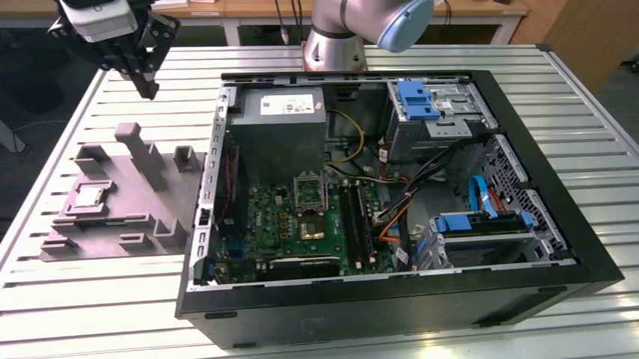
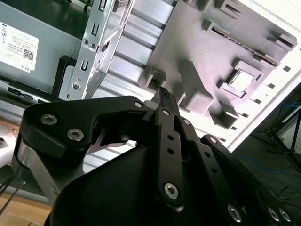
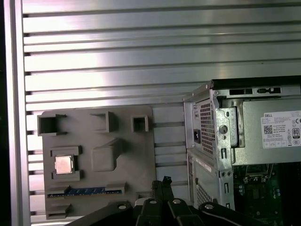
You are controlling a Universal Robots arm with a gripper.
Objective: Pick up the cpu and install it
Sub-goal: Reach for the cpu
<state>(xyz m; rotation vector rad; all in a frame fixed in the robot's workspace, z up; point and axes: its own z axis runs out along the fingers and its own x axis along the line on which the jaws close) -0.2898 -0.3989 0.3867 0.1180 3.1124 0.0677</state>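
The claw (image 1: pixel 150 88) hangs clenched and empty, well above the grey fixture (image 1: pixel 140 187). The cpu (image 1: pixel 88 197) lies flat in that fixture's square recess, whose raised walls likely keep it located for pickup. The open computer case (image 1: pixel 519 194) stands just beside the fixture.

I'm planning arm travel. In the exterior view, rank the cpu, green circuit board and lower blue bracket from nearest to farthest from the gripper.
From the gripper:
1. cpu, on the grey tray, the exterior view's left.
2. green circuit board, inside the case.
3. lower blue bracket, the exterior view's right.
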